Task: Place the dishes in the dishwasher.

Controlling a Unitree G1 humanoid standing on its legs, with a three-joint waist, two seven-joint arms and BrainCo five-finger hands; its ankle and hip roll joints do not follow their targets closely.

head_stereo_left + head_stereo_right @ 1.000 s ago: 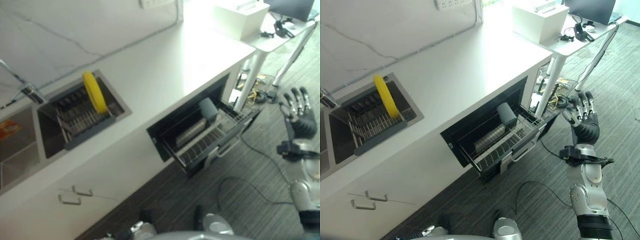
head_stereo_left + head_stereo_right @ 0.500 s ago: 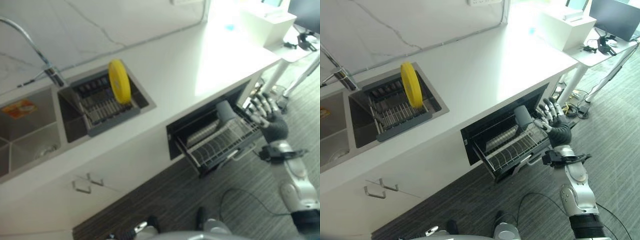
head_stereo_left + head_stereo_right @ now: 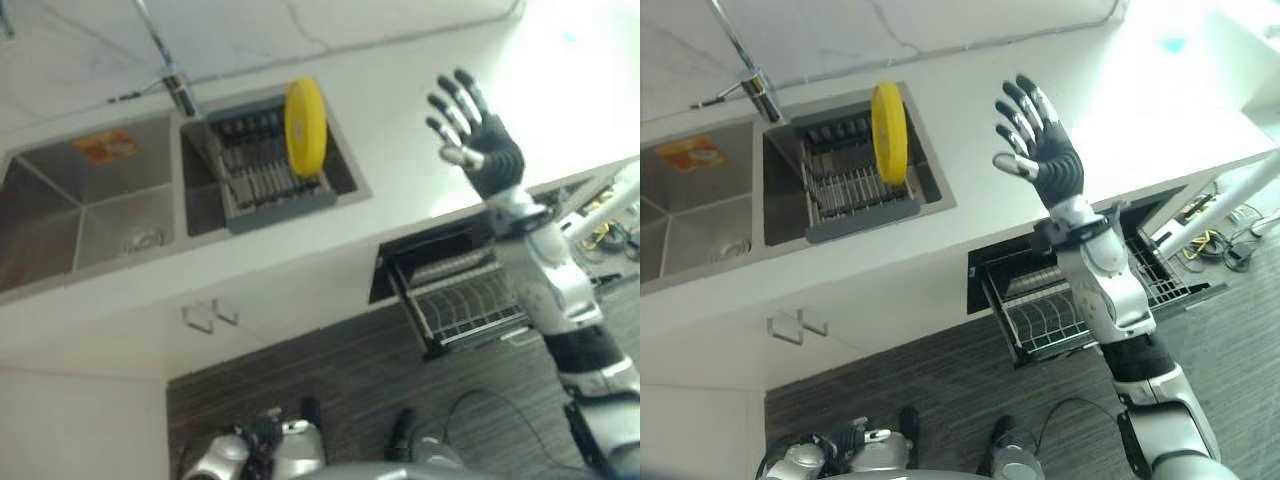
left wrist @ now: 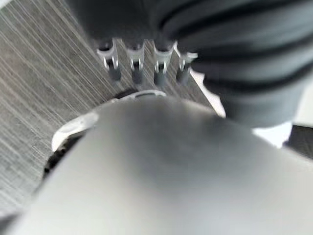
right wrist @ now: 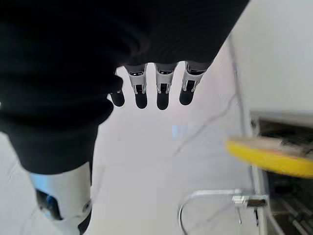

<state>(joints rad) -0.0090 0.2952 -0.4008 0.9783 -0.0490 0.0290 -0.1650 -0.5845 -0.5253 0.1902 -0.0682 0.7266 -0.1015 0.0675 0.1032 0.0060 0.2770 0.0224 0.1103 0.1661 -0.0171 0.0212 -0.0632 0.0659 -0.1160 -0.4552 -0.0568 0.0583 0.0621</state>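
My right hand (image 3: 1048, 160) is raised over the white counter (image 3: 970, 215) with its fingers spread and straight, empty. My left hand (image 4: 146, 68) hangs low over the grey floor (image 4: 34, 88), fingers relaxed and holding nothing.

The dish I'm after is the yellow plate (image 3: 889, 132). It stands on edge in the dark drying rack (image 3: 855, 195) set in the right basin of the sink (image 3: 700, 225), just right of the tap (image 3: 752, 85). The plate is to the left of my right hand and a little farther back, apart from it, with bare counter between us. The dishwasher drawer (image 3: 1040, 320) hangs open below the counter's near edge, with a wire rack inside.

I judge that the step in hand is the reach for the plate. To do it well I should carry my right hand leftward across the counter and come down on the plate's upper rim, thumb on one face and fingers on the other. The plate sits in the rack's slots, so I would lift it straight up until it clears them before swinging toward the drawer; pulling sideways could snag the rack or tip the plate. A thin, smooth rim may slip, so I want a firm pinch before lifting.
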